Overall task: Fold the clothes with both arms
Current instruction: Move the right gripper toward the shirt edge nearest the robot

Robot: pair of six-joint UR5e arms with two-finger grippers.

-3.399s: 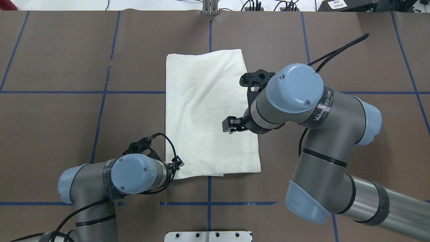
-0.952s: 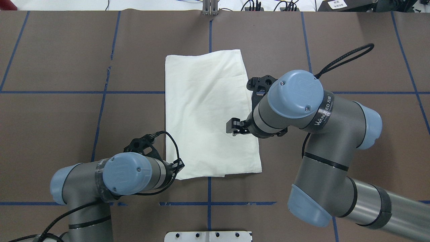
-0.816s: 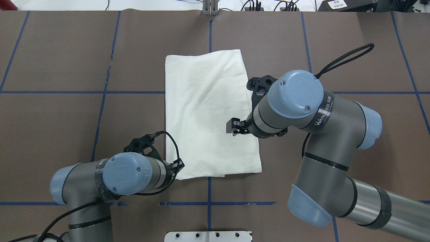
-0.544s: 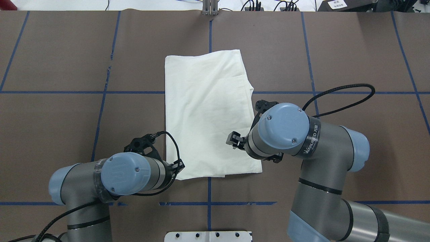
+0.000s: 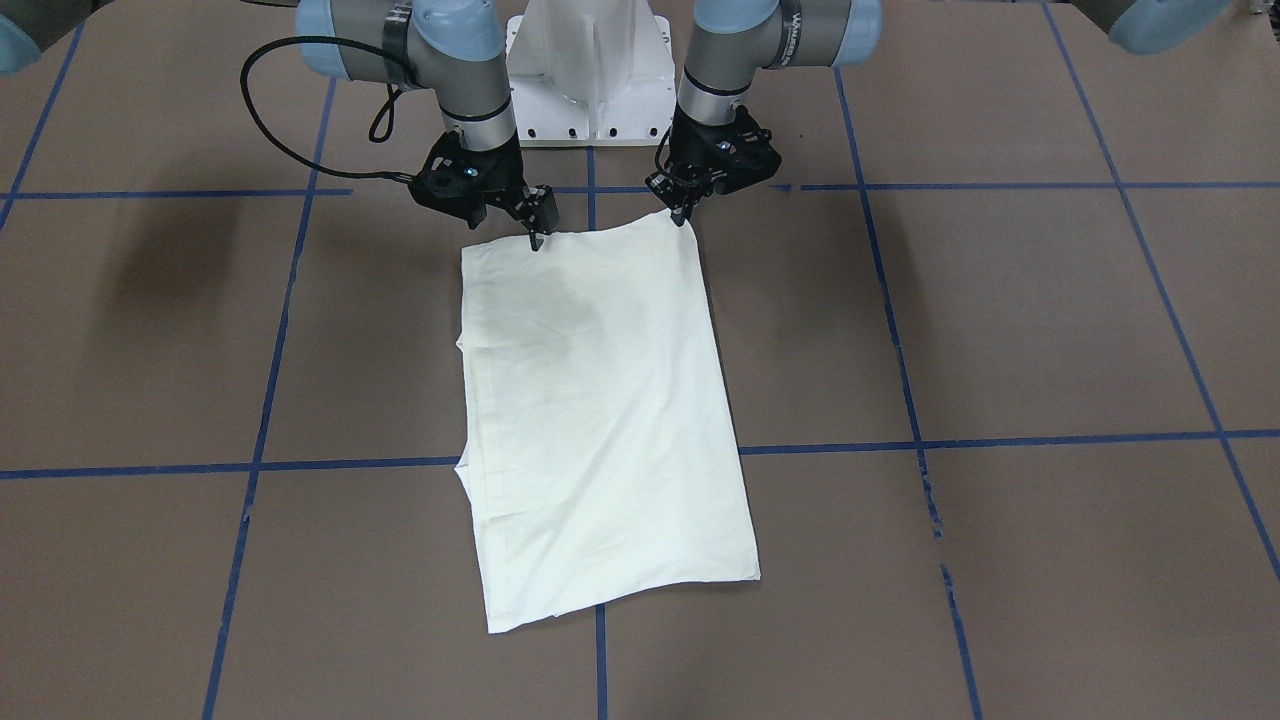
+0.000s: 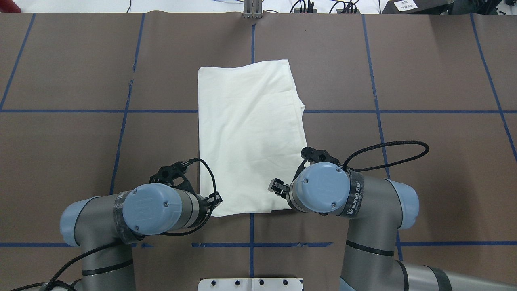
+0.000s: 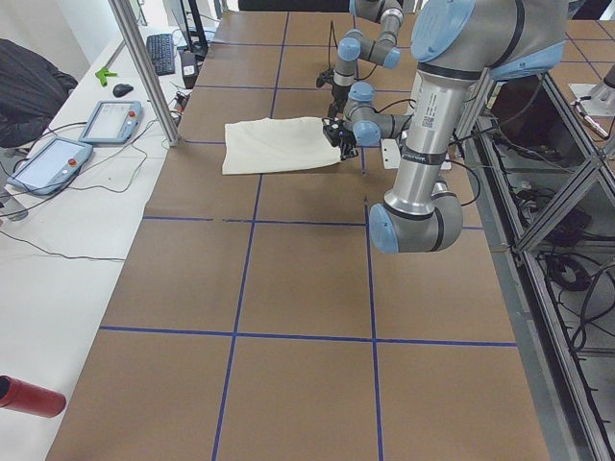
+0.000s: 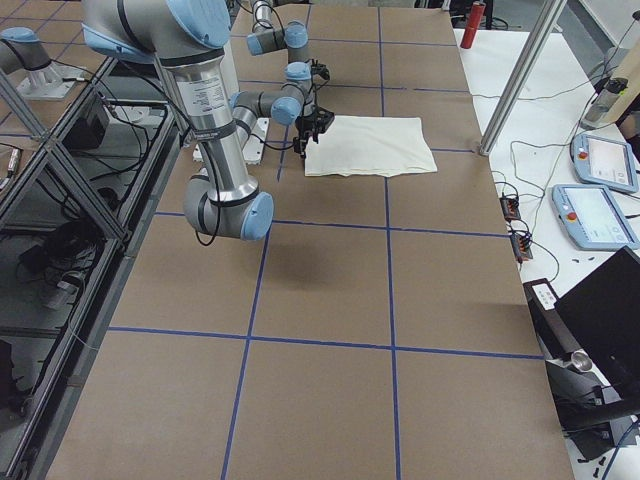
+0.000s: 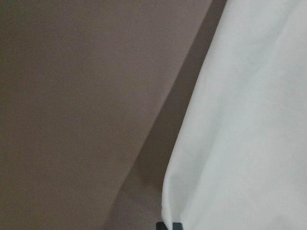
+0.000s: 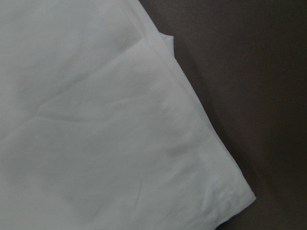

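Note:
The clothes are one cream shirt, folded into a long rectangle with its plain side up on the brown table. My left gripper is at the shirt's corner nearest the robot on my left and is shut on that corner. Its fingertip shows at the cloth edge in the left wrist view. My right gripper hovers low over the other near corner and looks open, holding nothing. The right wrist view shows that hemmed corner lying flat. The print is hidden.
The white pedestal base stands just behind the shirt's near edge. Blue tape lines grid the brown table cover. Beyond the far edge are metal posts and teach pendants. A red cylinder lies off the table.
My right arm has drawn back along the shirt's right edge, from beside its middle to the near right corner. My left arm has barely moved and stays at its corner.

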